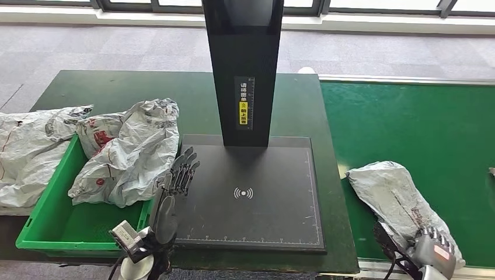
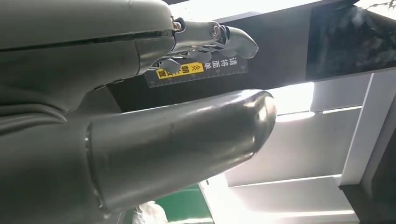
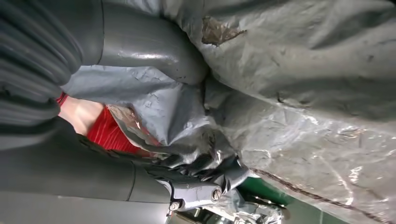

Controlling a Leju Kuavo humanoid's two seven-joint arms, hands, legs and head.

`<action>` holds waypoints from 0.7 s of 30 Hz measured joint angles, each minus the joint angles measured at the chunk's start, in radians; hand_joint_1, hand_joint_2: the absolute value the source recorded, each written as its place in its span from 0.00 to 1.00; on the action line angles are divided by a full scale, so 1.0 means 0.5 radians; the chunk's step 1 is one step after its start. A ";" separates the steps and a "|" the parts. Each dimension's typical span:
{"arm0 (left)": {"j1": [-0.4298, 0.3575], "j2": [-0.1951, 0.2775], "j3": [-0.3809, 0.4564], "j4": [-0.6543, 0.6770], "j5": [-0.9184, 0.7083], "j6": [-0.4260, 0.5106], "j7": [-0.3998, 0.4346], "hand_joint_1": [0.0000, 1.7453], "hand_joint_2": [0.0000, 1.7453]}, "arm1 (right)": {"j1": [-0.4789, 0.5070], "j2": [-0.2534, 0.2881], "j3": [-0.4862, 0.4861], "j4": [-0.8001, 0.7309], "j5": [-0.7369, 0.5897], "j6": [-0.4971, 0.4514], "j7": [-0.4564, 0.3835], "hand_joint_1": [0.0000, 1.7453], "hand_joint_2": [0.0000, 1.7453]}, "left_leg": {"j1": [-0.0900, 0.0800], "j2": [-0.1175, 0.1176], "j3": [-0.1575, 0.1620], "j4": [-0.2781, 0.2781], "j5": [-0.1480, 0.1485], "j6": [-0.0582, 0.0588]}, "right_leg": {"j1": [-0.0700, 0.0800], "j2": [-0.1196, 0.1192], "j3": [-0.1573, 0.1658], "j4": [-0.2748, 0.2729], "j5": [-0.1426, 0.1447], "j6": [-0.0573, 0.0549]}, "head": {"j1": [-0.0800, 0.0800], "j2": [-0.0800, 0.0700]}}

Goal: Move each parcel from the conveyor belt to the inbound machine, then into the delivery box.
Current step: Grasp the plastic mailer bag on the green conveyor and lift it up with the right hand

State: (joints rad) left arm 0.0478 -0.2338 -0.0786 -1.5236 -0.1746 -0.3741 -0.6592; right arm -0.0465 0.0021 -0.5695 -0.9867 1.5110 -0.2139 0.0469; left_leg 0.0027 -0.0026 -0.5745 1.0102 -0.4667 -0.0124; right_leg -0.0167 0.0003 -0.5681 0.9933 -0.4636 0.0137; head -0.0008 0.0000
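Black post (image 1: 243,70) of the inbound machine: vertical label (image 1: 244,104) with white Chinese characters, 请将面单, over a yellow strip with dark marks too small to make out. Same label (image 2: 201,71) up close past the left hand. On the flat black plate (image 1: 251,192), a white wireless-wave sign (image 1: 243,193).

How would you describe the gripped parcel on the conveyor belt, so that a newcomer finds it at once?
Look right of the black inbound machine to the green conveyor belt. Near its front edge lies a grey parcel, crumpled, with the right hand gripping its near end. The tip of another shows at the belt's far right; the other parcels lie in and beside the green delivery box at left.
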 joint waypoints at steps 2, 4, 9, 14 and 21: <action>-0.004 -0.006 0.000 0.011 -0.003 -0.005 0.001 0.00 0.00 | 0.000 0.006 -0.001 0.007 0.016 0.011 -0.016 1.00 1.00 | 0.000 0.001 0.002 0.000 0.000 0.000 | 0.000 0.001 0.002 0.000 0.000 0.000 | 0.000 0.000; -0.008 -0.011 0.000 0.022 -0.006 -0.005 0.001 0.00 0.00 | -0.001 0.010 -0.003 0.011 0.024 0.015 -0.025 1.00 1.00 | 0.000 0.001 0.004 0.000 0.000 0.000 | 0.000 0.001 0.004 -0.001 0.000 0.000 | 0.000 0.000; -0.035 -0.015 -0.001 0.049 -0.020 -0.008 0.019 0.00 0.00 | 0.012 0.047 -0.032 0.015 0.082 0.089 -0.111 1.00 1.00 | 0.001 0.001 0.008 0.000 -0.001 0.001 | 0.001 0.000 0.007 -0.003 0.000 0.000 | 0.000 0.000; -0.072 -0.019 -0.013 0.073 -0.045 0.012 0.040 0.00 0.00 | 0.032 0.100 -0.025 -0.006 0.116 0.150 -0.188 1.00 1.00 | 0.003 0.001 0.012 0.000 -0.001 0.001 | 0.003 0.002 0.014 -0.004 0.000 0.000 | 0.000 0.000; -0.043 -0.011 -0.014 0.004 -0.053 0.060 0.052 0.00 0.00 | 0.050 0.157 0.218 -0.126 0.048 -0.105 -0.190 1.00 1.00 | 0.005 0.007 0.011 0.000 -0.001 0.000 | 0.005 0.006 0.013 -0.003 0.001 0.000 | 0.000 0.000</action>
State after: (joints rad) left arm 0.0264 -0.2393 -0.0858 -1.5216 -0.2011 -0.3440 -0.6332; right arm -0.0213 0.0808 -0.4606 -1.0496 1.5350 -0.2664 -0.0481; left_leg 0.0052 0.0008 -0.5688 1.0100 -0.4673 -0.0123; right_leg -0.0141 0.0033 -0.5617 0.9920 -0.4631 0.0135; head -0.0008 0.0000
